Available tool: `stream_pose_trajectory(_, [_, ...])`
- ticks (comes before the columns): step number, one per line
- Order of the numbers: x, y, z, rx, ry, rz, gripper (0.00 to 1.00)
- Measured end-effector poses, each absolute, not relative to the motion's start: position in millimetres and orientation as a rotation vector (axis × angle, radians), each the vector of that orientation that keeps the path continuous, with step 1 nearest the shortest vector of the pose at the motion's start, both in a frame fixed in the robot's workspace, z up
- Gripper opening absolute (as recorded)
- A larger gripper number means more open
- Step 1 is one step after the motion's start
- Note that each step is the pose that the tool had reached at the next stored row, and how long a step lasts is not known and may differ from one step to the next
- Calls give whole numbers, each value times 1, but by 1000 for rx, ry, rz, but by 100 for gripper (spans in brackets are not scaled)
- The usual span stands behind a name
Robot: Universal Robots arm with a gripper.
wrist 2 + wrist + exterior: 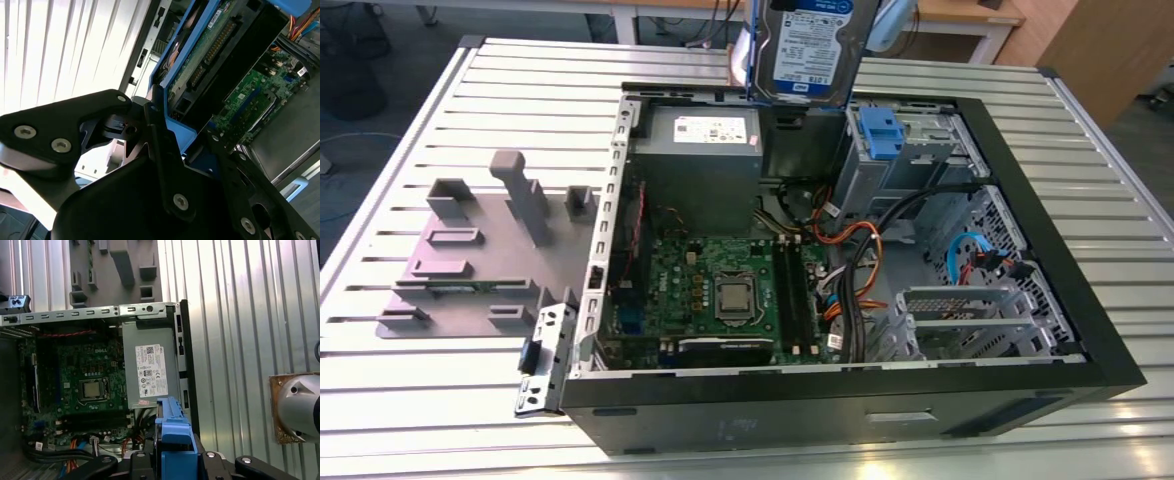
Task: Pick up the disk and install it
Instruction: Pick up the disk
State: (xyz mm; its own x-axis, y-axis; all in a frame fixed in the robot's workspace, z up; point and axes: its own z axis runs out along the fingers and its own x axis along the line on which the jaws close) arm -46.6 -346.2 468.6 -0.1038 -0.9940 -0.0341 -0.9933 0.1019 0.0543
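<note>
Your gripper [172, 459] is clamping the disk [814, 45] above the case [1083, 300]; a slipping grip could be dropping it onto the board [720, 270] inside.

So the black gripper [172, 469] is clamped either side of the disk [172, 432], which is seen edge-on as a bright blue plastic carrier rail. Past it sits the open black computer case [188, 365], with a green motherboard [75, 385] and a grey power-supply box with a white sticker [150, 372] just beside it. Everything's on a slatted metal table [240, 315], and there's a grey fixture plate with blocks [115, 270] beyond the case.
</note>
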Motion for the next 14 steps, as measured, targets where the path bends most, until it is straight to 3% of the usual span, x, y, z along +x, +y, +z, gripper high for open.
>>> stream_pose_trajectory(14, [-47, -354, 469, 2100, -2328, -110, 37])
